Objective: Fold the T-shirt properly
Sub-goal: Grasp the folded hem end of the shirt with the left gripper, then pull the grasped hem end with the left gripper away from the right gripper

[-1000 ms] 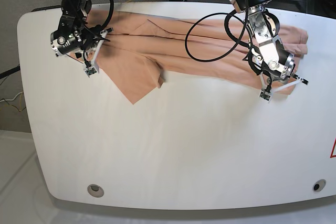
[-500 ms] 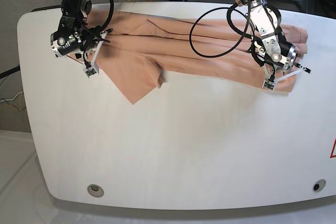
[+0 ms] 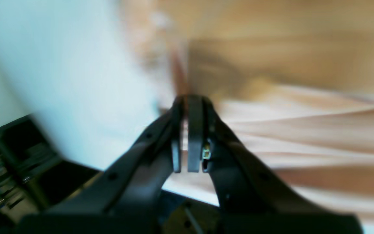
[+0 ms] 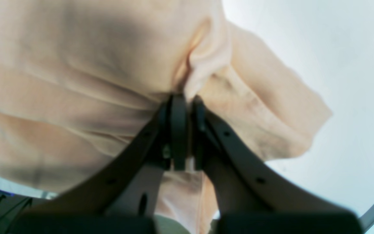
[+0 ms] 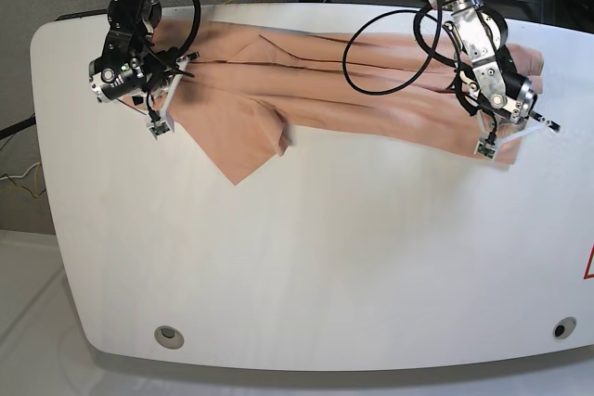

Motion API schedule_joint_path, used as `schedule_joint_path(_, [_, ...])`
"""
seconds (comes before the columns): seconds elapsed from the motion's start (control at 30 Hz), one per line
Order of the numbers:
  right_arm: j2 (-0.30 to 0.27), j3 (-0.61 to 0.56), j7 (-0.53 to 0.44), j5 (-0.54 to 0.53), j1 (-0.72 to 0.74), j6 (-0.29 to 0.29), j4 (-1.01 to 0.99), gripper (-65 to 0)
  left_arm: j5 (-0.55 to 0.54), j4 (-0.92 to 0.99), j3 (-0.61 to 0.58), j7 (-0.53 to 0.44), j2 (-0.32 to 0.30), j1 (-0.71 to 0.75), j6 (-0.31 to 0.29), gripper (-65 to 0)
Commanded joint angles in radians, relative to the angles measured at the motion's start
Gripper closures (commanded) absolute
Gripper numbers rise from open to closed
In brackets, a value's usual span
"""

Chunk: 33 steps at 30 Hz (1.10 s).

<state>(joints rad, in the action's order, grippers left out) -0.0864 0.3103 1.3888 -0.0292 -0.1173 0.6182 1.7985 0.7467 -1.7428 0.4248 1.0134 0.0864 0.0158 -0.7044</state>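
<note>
The peach T-shirt (image 5: 325, 90) lies stretched in a long band along the far side of the white table (image 5: 325, 257), with one pointed flap (image 5: 237, 150) hanging toward the middle. My right gripper (image 5: 160, 123) is at the shirt's left end. In the right wrist view, the right gripper (image 4: 185, 97) is shut on a raised fold of the shirt's cloth (image 4: 203, 65). My left gripper (image 5: 494, 146) is at the lower right hem. The blurred left wrist view shows the left gripper (image 3: 188, 99) shut at the edge of the shirt (image 3: 304, 130).
A black cable loop (image 5: 390, 53) from the left arm hangs over the shirt. Two round holes (image 5: 168, 336) (image 5: 563, 328) sit near the table's front corners. A red mark (image 5: 588, 266) shows at the right edge. Dark clutter stands behind the far edge.
The left arm has swung to the right and slightly back along the shirt's hem, toward the table's right end. The right arm has barely moved.
</note>
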Motion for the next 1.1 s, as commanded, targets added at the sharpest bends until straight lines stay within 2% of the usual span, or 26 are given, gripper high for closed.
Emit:
schedule_joint_path(0.0, [-0.008, 0.002, 0.008, 0.012, 0.008, 0.001, 0.007, -0.6, 0.014, -0.018, -0.001, 0.0, -0.035, -0.015, 0.006, -1.2])
schedule_joint_path(0.3, [-0.008, 0.002, 0.008, 0.012, 0.009, 0.001, 0.007, -0.6, 0.014, -0.018, -0.001, 0.0, -0.115, -0.02, 0.006, -1.2])
schedule_joint_path(0.57, [-0.008, 0.0, 0.008, 0.012, 0.011, 0.001, 0.007, -0.6, 0.014, -0.018, -0.007, 0.0, -0.11, -0.027, 0.006, -1.2])
schedule_joint_path(0.87, [-0.008, 0.0, 0.008, 0.012, 0.011, 0.001, 0.007, -0.9, 0.014, -0.015, -0.007, -0.001, -0.084, -0.124, 0.006, -2.3])
schedule_joint_path(0.97, [-0.008, 0.0, 0.008, 0.012, 0.011, 0.001, 0.007, -1.0, 0.012, -0.015, -0.005, -0.001, -0.073, -0.152, 0.006, -12.1])
schedule_joint_path(1.07, [-0.008, 0.0, 0.008, 0.012, 0.009, 0.001, 0.007, -1.1, -0.008, -0.015, -0.002, 0.002, -0.069, -0.168, 0.006, -27.2])
